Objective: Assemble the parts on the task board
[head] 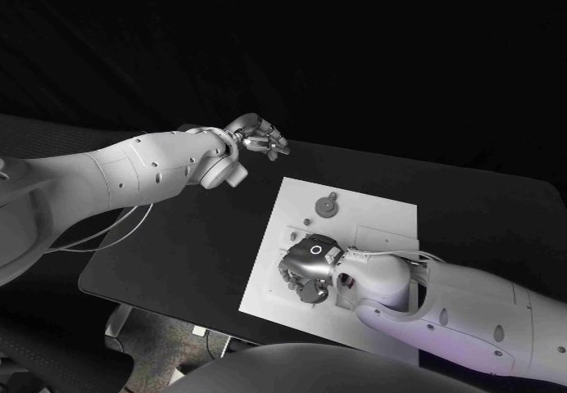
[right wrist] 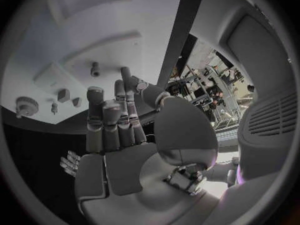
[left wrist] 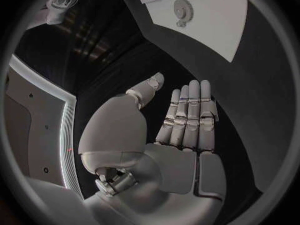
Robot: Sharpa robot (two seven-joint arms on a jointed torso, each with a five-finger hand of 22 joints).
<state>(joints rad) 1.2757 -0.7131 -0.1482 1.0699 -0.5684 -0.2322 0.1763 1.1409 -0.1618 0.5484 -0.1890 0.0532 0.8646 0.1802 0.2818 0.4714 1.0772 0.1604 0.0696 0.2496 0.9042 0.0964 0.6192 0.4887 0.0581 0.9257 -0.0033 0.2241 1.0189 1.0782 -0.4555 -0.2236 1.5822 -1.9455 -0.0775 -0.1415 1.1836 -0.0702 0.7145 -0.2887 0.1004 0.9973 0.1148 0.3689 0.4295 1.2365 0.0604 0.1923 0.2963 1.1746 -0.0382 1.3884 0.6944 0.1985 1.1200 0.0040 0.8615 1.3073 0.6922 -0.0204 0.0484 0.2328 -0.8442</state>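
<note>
The white task board (head: 378, 221) lies in the middle of the black table. A grey gear (head: 328, 203) sits on its far part, with small pegs (head: 307, 221) nearer me. My right hand (head: 305, 266) hovers palm down over the board's near left part, thumb and index finger closed on a small part. In the right wrist view its fingers (right wrist: 103, 120) rise slightly bent in front of the board (right wrist: 75, 40), the gear (right wrist: 26, 105) and a small block (right wrist: 64, 95). My left hand (head: 254, 135) is raised beyond the board's far left corner, empty. Its fingers (left wrist: 187, 115) are straight, with the gear (left wrist: 182, 7) far off.
Black table (head: 177, 254) stretches left of the board and ends at a front edge near my left arm. A raised rectangular area (head: 384, 237) on the board lies beside my right wrist. My left hand (right wrist: 69, 162) also appears in the right wrist view.
</note>
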